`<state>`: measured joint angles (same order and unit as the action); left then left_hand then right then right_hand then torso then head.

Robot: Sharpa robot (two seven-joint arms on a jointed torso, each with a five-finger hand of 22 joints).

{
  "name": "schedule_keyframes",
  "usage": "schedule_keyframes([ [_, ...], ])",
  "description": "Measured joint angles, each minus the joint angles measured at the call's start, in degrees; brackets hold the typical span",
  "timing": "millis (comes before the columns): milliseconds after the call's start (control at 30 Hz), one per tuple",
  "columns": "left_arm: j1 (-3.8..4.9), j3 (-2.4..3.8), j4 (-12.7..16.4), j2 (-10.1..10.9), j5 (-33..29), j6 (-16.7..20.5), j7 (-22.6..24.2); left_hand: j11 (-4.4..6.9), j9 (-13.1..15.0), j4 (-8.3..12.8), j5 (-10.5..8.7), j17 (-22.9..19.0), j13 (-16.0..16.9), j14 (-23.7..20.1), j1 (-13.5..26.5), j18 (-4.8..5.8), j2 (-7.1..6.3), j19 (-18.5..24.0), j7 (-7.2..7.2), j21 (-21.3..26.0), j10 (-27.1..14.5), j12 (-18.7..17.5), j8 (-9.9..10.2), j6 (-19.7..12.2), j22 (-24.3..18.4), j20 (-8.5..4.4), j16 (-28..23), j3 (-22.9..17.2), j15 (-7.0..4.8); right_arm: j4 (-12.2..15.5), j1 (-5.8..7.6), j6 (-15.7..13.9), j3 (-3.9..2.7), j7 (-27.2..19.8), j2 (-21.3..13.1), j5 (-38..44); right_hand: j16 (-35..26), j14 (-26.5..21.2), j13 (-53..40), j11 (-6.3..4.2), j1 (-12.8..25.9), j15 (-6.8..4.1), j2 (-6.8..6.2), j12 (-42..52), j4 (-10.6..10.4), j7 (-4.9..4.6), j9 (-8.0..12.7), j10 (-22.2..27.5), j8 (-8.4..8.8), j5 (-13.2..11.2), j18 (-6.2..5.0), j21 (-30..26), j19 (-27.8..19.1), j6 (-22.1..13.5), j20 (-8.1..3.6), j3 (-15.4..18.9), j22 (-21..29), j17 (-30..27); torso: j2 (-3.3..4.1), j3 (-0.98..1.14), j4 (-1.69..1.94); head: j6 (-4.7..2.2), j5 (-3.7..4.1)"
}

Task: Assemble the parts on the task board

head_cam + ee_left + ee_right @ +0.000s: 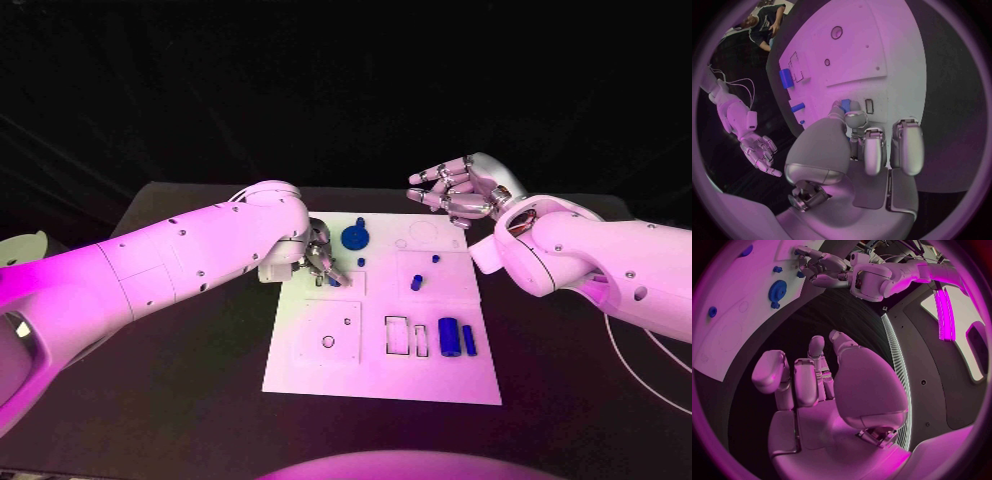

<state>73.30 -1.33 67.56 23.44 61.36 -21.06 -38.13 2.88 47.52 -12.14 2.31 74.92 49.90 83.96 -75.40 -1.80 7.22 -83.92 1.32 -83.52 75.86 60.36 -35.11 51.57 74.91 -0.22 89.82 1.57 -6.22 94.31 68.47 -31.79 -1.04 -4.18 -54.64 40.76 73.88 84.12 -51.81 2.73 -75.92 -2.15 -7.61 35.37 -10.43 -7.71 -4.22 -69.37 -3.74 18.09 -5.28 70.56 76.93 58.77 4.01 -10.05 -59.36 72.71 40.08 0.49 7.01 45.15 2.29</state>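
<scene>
Two white robot arms reach over the black table (173, 380), where the white rectangular task board (378, 372) lies flat in the middle. The left hand (317, 257) is down at the board's left edge, toward its far end. In the left wrist view its silver fingers (873, 150) curl downward onto the white surface, and a small blue part (844, 105) sits at the tips of the thumb and a neighbouring finger. It looks pinched between them, though the contact itself is partly hidden by the fingers.

The right hand (459, 190) hangs in the air above the far right corner of the board, well apart from it. Its fingers are spread and loosely bent, and it holds nothing; the right wrist view shows its palm (848, 390) bare, with only the table below it.

On the board, a blue toothed gear (355, 238) stands near the far edge, just beside the left hand. A short blue peg (417, 283) stands upright right of the board's centre, with a smaller blue stud (433, 258) just beyond it. Toward the near right, a thick blue cylinder (449, 336) and a thinner blue bar (469, 340) lie side by side. Left of them are two empty rectangular slots (405, 336), and a small round hole (327, 341) marks the near left quarter.
</scene>
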Motion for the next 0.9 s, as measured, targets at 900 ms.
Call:
schedule_keyframes([
  [900,-0.02,0.06,1.6,1.3,-0.6,2.3,-0.1,-0.93,-1.8,-0.4,0.16,0.0,4.9,0.0,-2.5,0.0,0.7,0.0,1.34,0.9,-0.1,3.8,4.8,-1.1,0.0,0.42,0.0,-0.5,0.8,-0.1,-0.09,0.3,0.05,0.0,0.1,0.1,0.0,0.0,0.0,0.05,0.0,0.0,0.0,0.0,0.0,0.0,0.0,-0.1,0.0,0.0,0.0,0.0,0.0,0.0,0.0,0.0,0.0,0.0,-0.04,0.04,0.01,-0.13,-0.11],
])
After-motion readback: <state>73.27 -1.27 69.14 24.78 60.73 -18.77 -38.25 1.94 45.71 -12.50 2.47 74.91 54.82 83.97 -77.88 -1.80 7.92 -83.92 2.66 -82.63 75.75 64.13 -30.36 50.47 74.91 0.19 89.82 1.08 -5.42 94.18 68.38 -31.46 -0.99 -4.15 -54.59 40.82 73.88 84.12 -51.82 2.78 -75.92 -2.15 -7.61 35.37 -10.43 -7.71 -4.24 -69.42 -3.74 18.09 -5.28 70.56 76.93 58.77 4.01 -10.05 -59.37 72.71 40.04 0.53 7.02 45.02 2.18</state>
